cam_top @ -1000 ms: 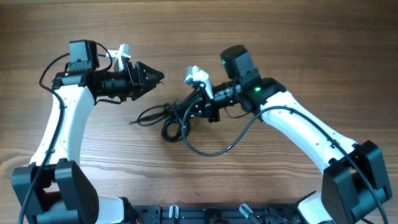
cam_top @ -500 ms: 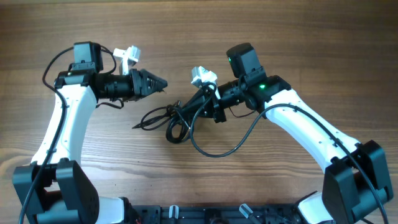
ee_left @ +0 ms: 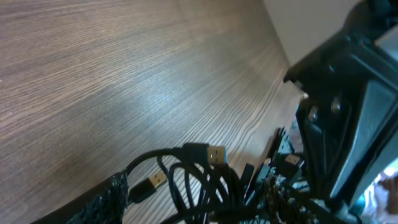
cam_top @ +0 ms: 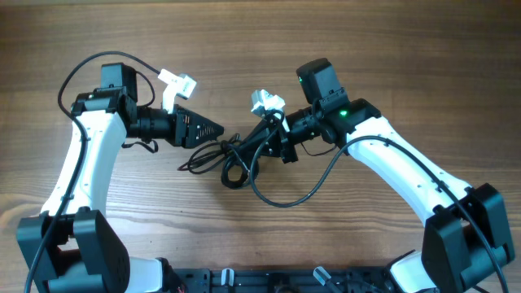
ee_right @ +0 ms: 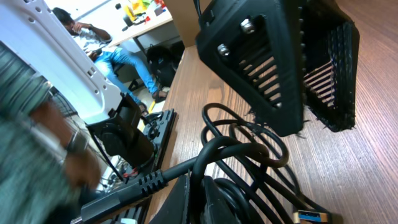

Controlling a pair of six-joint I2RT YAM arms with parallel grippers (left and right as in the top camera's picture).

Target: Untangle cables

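Two arms at one knot; the cables [cam_top: 230, 159] hang bundled above mid-table [cam_top: 366, 49]; right gripper [cam_top: 262, 142] clamped tight on the bundle's right side; left gripper [cam_top: 217, 130] jaws spread wide, tips just beside the bundle's upper left, gripping nothing.

Overhead: right gripper [cam_top: 260, 146] jaws hidden under its own body & the cables [cam_top: 213, 155]; plug ends too small to sort. Left wrist cam: cables run off btm edge, left gripper [ee_left: 196, 190] fingers [ee_left: 115, 193] cropped there too. Right wrist cam: blurred shape [ee_right: 37, 143] at left unreadable; cables cut off at btm.
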